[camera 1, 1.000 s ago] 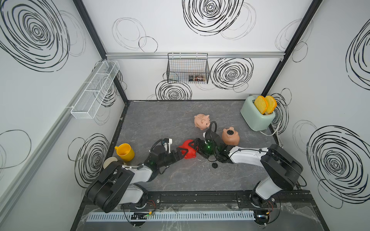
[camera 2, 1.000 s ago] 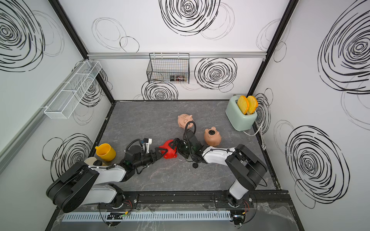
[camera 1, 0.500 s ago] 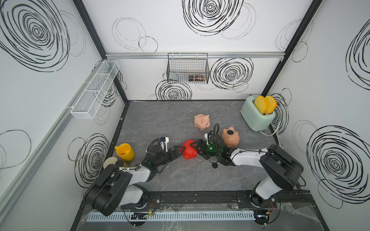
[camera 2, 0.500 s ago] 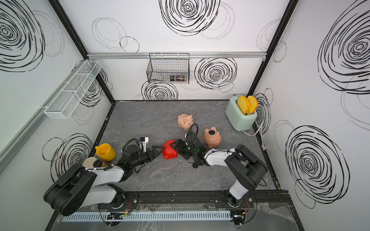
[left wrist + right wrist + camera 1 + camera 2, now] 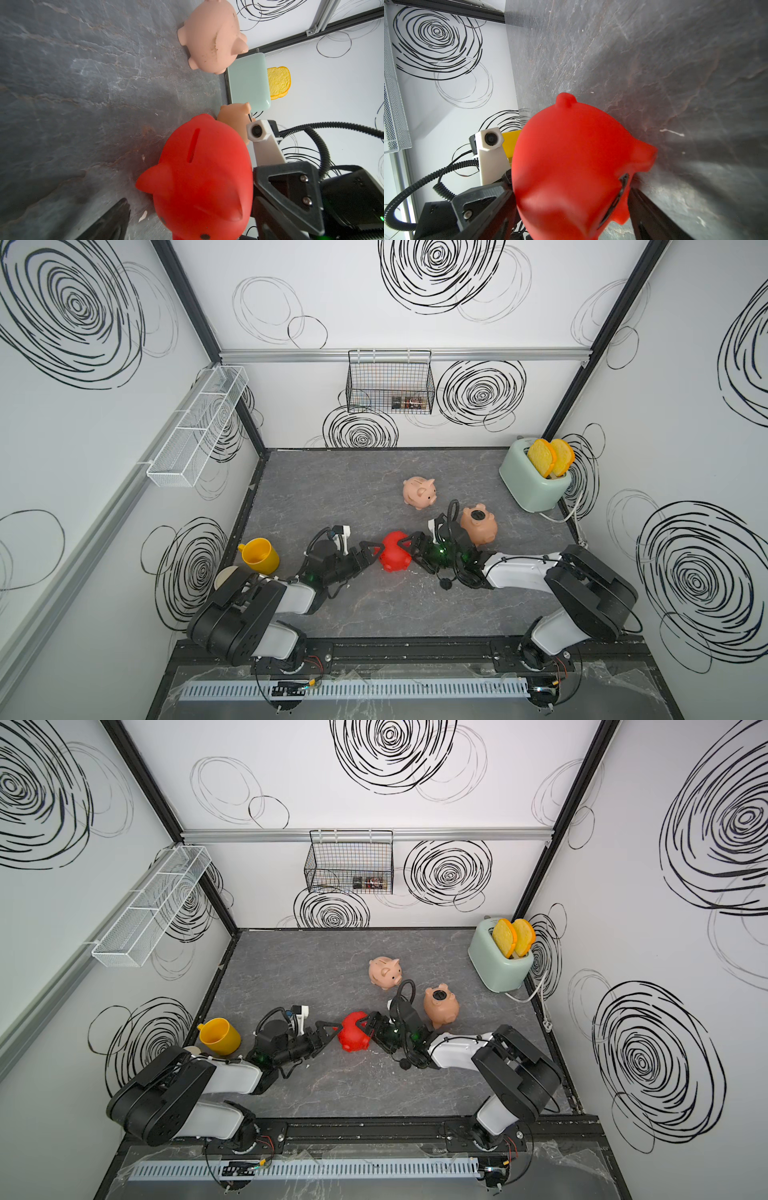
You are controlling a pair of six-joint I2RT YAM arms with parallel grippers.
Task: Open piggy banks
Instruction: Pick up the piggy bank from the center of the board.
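The red piggy bank [image 5: 394,559] lies tipped on the grey table [image 5: 332,489] between my two grippers. My left gripper [image 5: 375,556] reaches round its head. One finger [image 5: 112,220] stands clear of the cheek with table showing between, so the jaws are open. My right gripper [image 5: 409,549] is closed round its rear, one finger [image 5: 654,218] against a leg. The coin slot [image 5: 193,145] and the belly plug's black rim [image 5: 618,199] show. The pink piggy bank [image 5: 419,493] stands farther back. The tan piggy bank [image 5: 478,524] lies belly up beside my right wrist.
A small black round piece [image 5: 445,584] lies on the table under my right forearm. A yellow mug [image 5: 258,556] stands by my left arm. A green toaster [image 5: 534,479] with toast is at the back right. A wire basket [image 5: 390,383] and a white rack [image 5: 197,427] hang on the walls.
My left jaws have opened wider round the red piggy bank, which has shifted slightly to the right. The pink and tan pigs have not moved.
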